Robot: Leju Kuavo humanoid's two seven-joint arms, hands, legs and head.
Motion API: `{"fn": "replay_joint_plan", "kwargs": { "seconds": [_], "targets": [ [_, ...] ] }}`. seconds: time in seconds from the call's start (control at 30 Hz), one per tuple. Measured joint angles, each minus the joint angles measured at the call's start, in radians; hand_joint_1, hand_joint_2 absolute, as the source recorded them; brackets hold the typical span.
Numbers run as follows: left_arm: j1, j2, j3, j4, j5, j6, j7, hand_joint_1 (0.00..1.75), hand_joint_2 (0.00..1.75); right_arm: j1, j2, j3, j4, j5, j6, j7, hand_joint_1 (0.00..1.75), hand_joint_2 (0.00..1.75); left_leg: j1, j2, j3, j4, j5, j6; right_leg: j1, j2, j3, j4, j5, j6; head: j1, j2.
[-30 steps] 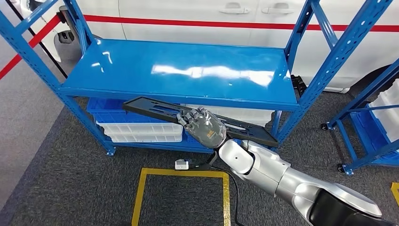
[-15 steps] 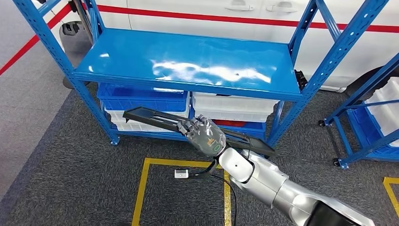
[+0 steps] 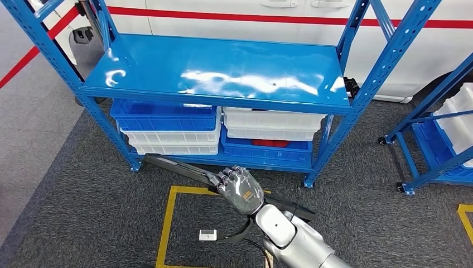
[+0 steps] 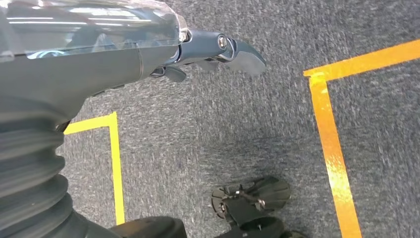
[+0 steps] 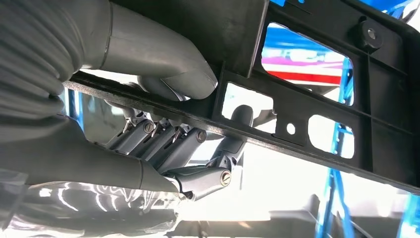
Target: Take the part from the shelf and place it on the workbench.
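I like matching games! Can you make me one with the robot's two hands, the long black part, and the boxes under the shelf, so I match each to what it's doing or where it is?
Things:
1. right hand
2. left hand
3. long black part
4. blue and white bins

States or places:
A. stacked on the low level of the blue rack
B. hangs over grey carpet, holding nothing
C. grips the part with its fingers curled around it
D. carried in the air, off the shelf, above the yellow floor lines

Pairs: 1-C, 2-B, 3-D, 4-A
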Motion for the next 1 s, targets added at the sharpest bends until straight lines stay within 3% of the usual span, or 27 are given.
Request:
{"fn": "replay_joint_plan", "kwargs": {
  "seconds": [0.17, 0.3, 0.37, 0.43, 0.47, 0.5, 0.57, 0.63, 0.7, 0.77, 0.83, 0.87, 0.93, 0.97, 1.0],
  "targets": [
    [0.002, 0.002, 0.000, 0.000, 0.001, 0.000, 0.003, 0.00, 1.75, 0.068, 0.047, -0.063, 0.000, -0.038, 0.000, -0.046, 1.75, 1.75, -0.001, 0.000, -0.001, 0.002, 0.001, 0.001, -0.001, -0.001, 0.000, 0.001, 0.002, 0.001, 0.000, 0.000],
    [0.001, 0.000, 0.000, 0.000, -0.001, -0.001, 0.010, 0.00, 1.75, 0.114, 0.078, -0.108, -0.001, -0.052, 0.000, -0.070, 1.75, 1.75, 0.005, 0.006, 0.004, -0.013, 0.014, 0.010, -0.002, 0.004, -0.003, 0.011, -0.006, 0.011, 0.000, 0.000],
    [-0.001, -0.001, 0.000, 0.000, -0.001, -0.003, 0.014, 0.00, 1.75, 0.134, 0.089, -0.128, -0.003, -0.056, -0.001, -0.074, 1.75, 1.75, 0.011, 0.015, 0.005, -0.024, 0.022, 0.015, -0.006, 0.008, -0.039, 0.091, -0.060, 0.020, 0.000, 0.000],
    [-0.001, -0.002, 0.000, 0.000, -0.002, -0.006, 0.019, 0.00, 1.75, 0.156, 0.098, -0.147, -0.004, -0.057, -0.001, -0.076, 1.75, 1.75, 0.012, 0.025, 0.001, -0.024, 0.024, 0.017, -0.013, 0.008, -0.101, 0.225, -0.124, 0.030, 0.000, 0.000],
    [-0.001, -0.002, 0.000, 0.000, -0.001, -0.006, 0.022, 0.00, 1.75, 0.166, 0.101, -0.154, -0.004, -0.057, -0.001, -0.077, 1.75, 1.75, 0.012, 0.031, 0.000, -0.024, 0.024, 0.016, -0.017, 0.008, -0.121, 0.268, -0.136, 0.034, 0.000, 0.000],
    [0.000, -0.002, 0.000, 0.000, -0.001, -0.006, 0.025, 0.00, 1.75, 0.175, 0.103, -0.161, -0.004, -0.057, -0.001, -0.079, 1.75, 1.75, 0.013, 0.037, 0.000, -0.023, 0.023, 0.015, -0.021, 0.007, -0.123, 0.276, -0.128, 0.038, 0.000, 0.000],
    [-0.001, -0.003, 0.000, 0.000, 0.003, -0.006, 0.027, 0.00, 1.75, 0.185, 0.109, -0.170, -0.004, -0.060, -0.001, -0.084, 1.75, 1.75, 0.016, 0.050, 0.000, -0.017, 0.019, 0.007, -0.028, -0.008, -0.068, 0.173, -0.067, 0.043, 0.000, 0.000],
    [-0.001, -0.004, 0.000, 0.000, 0.009, -0.006, 0.029, 0.00, 1.75, 0.187, 0.118, -0.177, -0.005, -0.068, -0.001, -0.091, 1.75, 1.75, 0.013, 0.063, 0.000, -0.007, 0.011, -0.006, -0.024, -0.046, -0.005, 0.050, -0.023, 0.035, 0.000, 0.000],
    [0.000, -0.005, 0.000, 0.000, 0.016, -0.007, 0.032, 0.00, 1.75, 0.188, 0.125, -0.183, -0.007, -0.084, -0.001, -0.098, 1.75, 1.75, 0.009, 0.075, 0.001, -0.002, 0.007, -0.020, -0.017, -0.059, 0.007, 0.015, -0.020, 0.019, 0.000, 0.000],
    [0.000, -0.006, 0.001, 0.000, 0.021, -0.007, 0.035, 0.00, 1.75, 0.192, 0.128, -0.189, -0.010, -0.099, -0.002, -0.104, 1.75, 1.75, 0.010, 0.091, 0.004, -0.005, 0.007, -0.033, -0.016, -0.037, 0.002, 0.013, -0.015, 0.003, 0.000, 0.000],
    [0.000, -0.007, 0.001, 0.000, 0.024, -0.007, 0.036, 0.00, 1.75, 0.196, 0.131, -0.196, -0.017, -0.111, -0.002, -0.109, 1.75, 1.75, 0.016, 0.076, -0.003, 0.021, -0.020, -0.044, -0.018, -0.017, 0.002, 0.006, -0.007, -0.013, 0.000, 0.000],
    [0.000, -0.007, 0.001, 0.000, 0.025, -0.007, 0.037, 0.00, 1.75, 0.198, 0.134, -0.199, -0.020, -0.117, -0.002, -0.112, 1.75, 1.75, 0.018, 0.056, -0.020, 0.063, -0.049, -0.046, -0.019, -0.007, 0.002, 0.003, -0.004, -0.019, 0.000, 0.000],
    [0.002, -0.007, 0.001, 0.000, 0.027, -0.008, 0.038, 0.00, 1.75, 0.205, 0.138, -0.205, -0.026, -0.126, -0.002, -0.119, 1.75, 1.75, 0.019, 0.018, -0.077, 0.200, -0.121, -0.047, -0.017, 0.015, -0.002, 0.003, 0.000, -0.027, 0.000, 0.000],
    [0.004, -0.007, 0.001, 0.000, 0.028, -0.009, 0.040, 0.00, 1.75, 0.210, 0.139, -0.208, -0.028, -0.130, -0.002, -0.123, 1.75, 1.75, 0.019, 0.010, -0.104, 0.261, -0.143, -0.047, -0.014, 0.027, -0.004, 0.004, 0.001, -0.029, 0.000, 0.000],
    [0.006, -0.007, 0.002, 0.000, 0.030, -0.011, 0.042, 0.00, 1.75, 0.217, 0.140, -0.211, -0.030, -0.134, -0.002, -0.126, 1.75, 1.75, 0.019, 0.006, -0.117, 0.292, -0.147, -0.045, -0.011, 0.040, -0.005, 0.005, 0.002, -0.030, 0.000, 0.000]
  ]
}}
